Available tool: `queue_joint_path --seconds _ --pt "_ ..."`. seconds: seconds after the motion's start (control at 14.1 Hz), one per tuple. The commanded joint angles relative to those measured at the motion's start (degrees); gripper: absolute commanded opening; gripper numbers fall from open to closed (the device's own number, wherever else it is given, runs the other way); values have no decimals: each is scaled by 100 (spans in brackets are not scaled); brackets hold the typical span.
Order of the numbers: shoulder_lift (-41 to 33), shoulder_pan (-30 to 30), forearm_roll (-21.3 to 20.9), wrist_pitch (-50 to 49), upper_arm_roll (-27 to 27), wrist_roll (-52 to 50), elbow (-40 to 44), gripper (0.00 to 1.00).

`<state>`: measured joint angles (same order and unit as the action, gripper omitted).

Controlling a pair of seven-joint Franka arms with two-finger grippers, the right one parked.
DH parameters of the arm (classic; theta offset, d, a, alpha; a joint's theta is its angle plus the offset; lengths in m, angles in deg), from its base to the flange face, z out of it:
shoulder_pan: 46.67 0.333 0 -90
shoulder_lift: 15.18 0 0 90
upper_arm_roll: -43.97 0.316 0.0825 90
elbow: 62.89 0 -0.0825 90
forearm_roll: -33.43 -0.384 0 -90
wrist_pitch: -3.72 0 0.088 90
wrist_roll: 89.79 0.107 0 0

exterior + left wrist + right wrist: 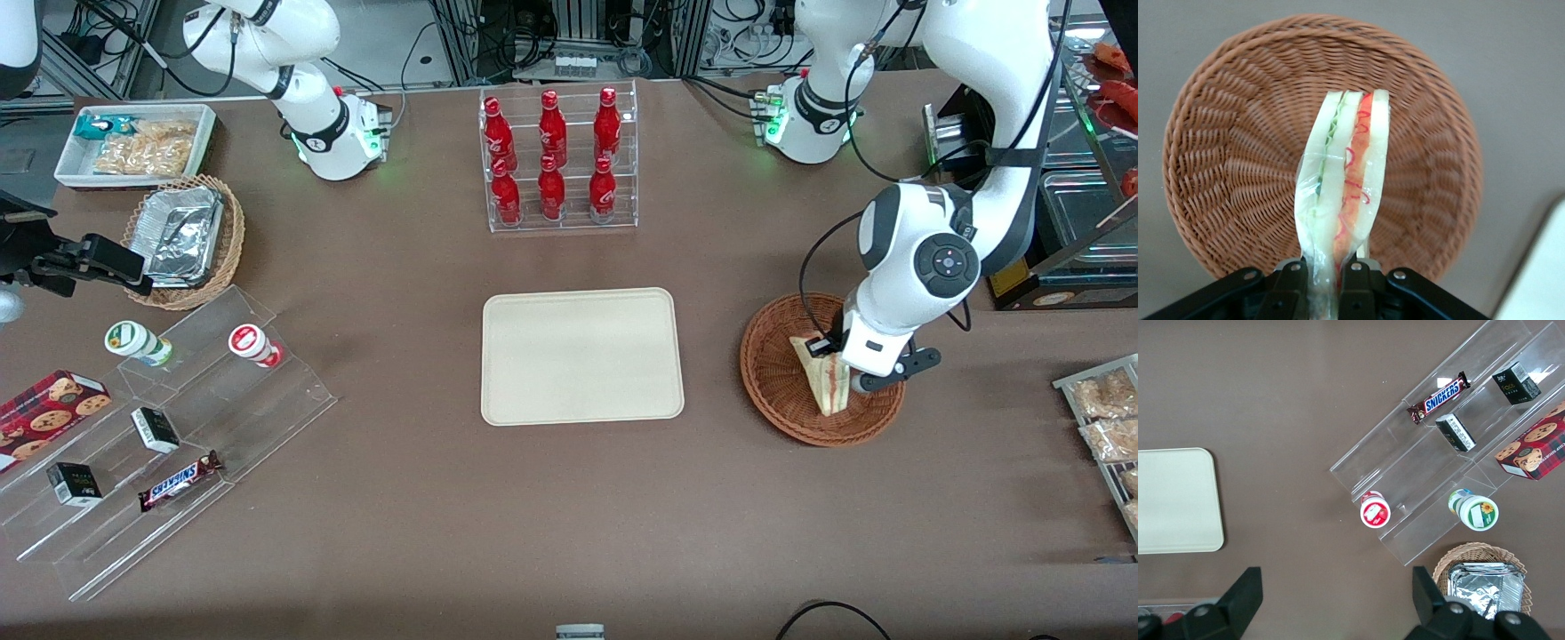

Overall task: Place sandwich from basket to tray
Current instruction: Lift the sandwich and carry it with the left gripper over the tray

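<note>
Sandwich: the pale triangular bread wedge with red and green filling (1345,180) is held edge-up over the round reddish-brown wicker basket (1225,167).
Gripper: the gripper (1327,280) is poised above the basket, fingers (1355,283) clamped on the wedge's thin end so the layers are kept together.
Tray: the cream rectangular tray (582,356) lies at nine o'clock from the basket on the brown tabletop (569,533), open for delivery.

Your working arm's gripper (1328,283) sits over the round reddish-brown woven wicker basket (773,378), fingers clamped on the triangular white-bread sandwich (1341,193), which is held in the air above that basket. The flat cream-beige rectangular tray (582,356) lies beside the basket, toward the parked arm's end. You have the clear acrylic rack of red bottles (558,160) farther from the front camera than the tray.
</note>
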<state>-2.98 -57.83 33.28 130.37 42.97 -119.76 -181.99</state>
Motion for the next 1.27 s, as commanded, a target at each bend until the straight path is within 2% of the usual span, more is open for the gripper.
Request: queue_joint_path --seconds 0.0,0.64,0.99,1.2 --pt "317 -473 50 -753 -59 88 755 8" --pt "1573 -2231 59 -844 -76 -1703 2188 7" --pt "2373 -2856 165 -826 -155 -2574 3023 7" --pt "2716 -3094 173 -800 -164 -2689 3357 7"
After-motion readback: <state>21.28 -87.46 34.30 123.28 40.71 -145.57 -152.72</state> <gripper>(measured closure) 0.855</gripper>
